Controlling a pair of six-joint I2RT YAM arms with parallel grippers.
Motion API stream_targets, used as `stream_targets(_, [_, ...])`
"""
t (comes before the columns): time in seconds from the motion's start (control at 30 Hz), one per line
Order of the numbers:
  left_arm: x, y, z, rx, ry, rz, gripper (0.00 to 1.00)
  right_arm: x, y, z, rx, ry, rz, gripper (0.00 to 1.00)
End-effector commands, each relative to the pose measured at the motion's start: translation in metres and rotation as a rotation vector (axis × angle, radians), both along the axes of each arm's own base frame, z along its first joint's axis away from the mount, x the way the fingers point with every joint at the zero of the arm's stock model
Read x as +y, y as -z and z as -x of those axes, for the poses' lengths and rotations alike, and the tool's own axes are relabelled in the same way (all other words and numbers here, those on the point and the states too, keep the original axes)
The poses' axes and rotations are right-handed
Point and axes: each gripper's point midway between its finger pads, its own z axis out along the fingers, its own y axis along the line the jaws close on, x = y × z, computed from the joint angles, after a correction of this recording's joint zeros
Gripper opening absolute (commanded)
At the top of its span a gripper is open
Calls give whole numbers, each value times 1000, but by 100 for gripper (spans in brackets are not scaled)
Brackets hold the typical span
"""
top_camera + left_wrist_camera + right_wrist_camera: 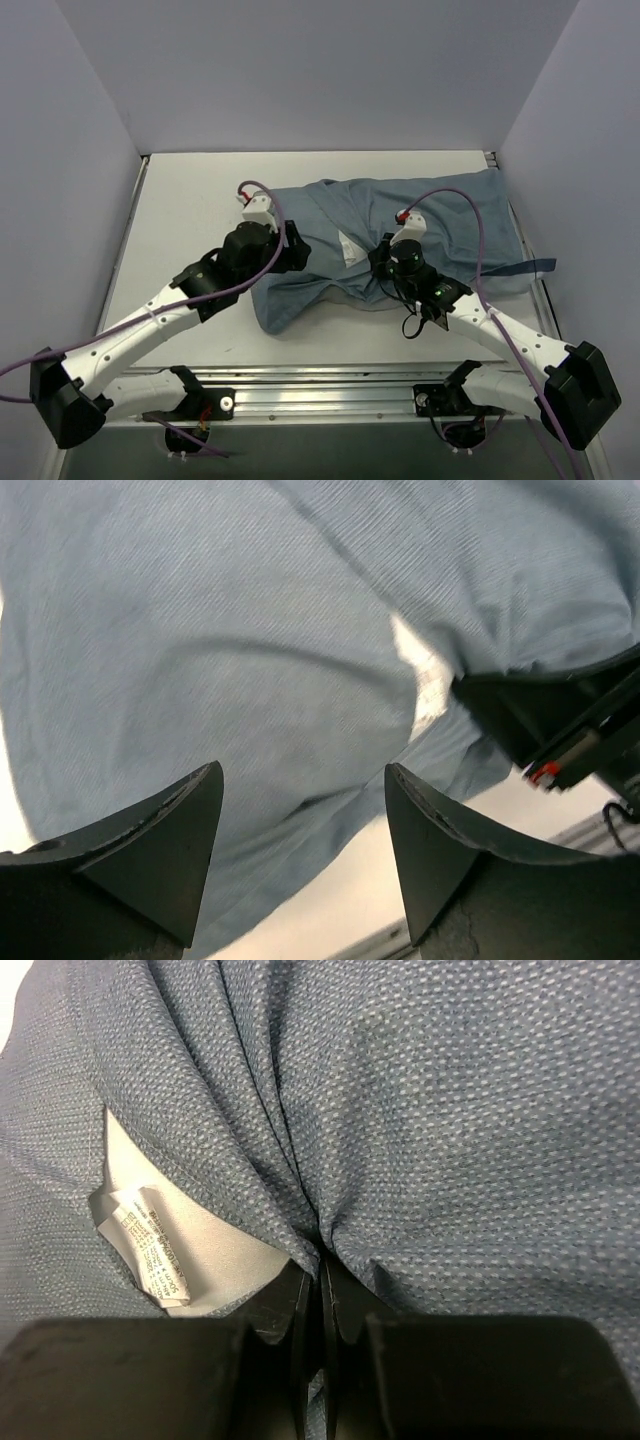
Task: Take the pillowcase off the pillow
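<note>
The pillowcase [420,225] lies as a dusty blue-grey cloth mound over the middle and right of the table, inside face out. The white pillow shows only as a small patch [349,250] at the cloth's opening, with a printed label on it [150,1250]. My right gripper [383,262] is shut on a pinched fold of the pillowcase [400,1110] beside that opening. My left gripper [297,250] is open at the cloth's left edge, its fingers [170,830] apart over the pillowcase [200,660] and holding nothing.
The table [190,215] is white and walled on three sides. A metal rail [330,380] runs along its near edge. A dark blue strip of cloth [520,268] trails over the right edge.
</note>
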Motion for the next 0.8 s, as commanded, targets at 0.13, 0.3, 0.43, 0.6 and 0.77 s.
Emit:
stream_targets(0.13, [-46, -12, -55, -138, -78, -165, 74, 6, -6, -3, -6, -17, -25, 0])
stream_targets(0.3, [-85, -5, -71, -153, -39, -196, 74, 7, -13, -5, -17, -19, -15, 0])
stream_targets(0.43, [-101, 3, -73, -154, -26, -220, 74, 6, -18, -8, -31, -15, -10, 0])
stream_targets(0.6, [-106, 22, -75, -134, -34, -289, 73, 8, -15, -10, -25, -15, -5, 0])
stream_targets(0.77, [-107, 29, -73, -125, -39, -296, 66, 5, -11, -8, -24, -6, 0, 0])
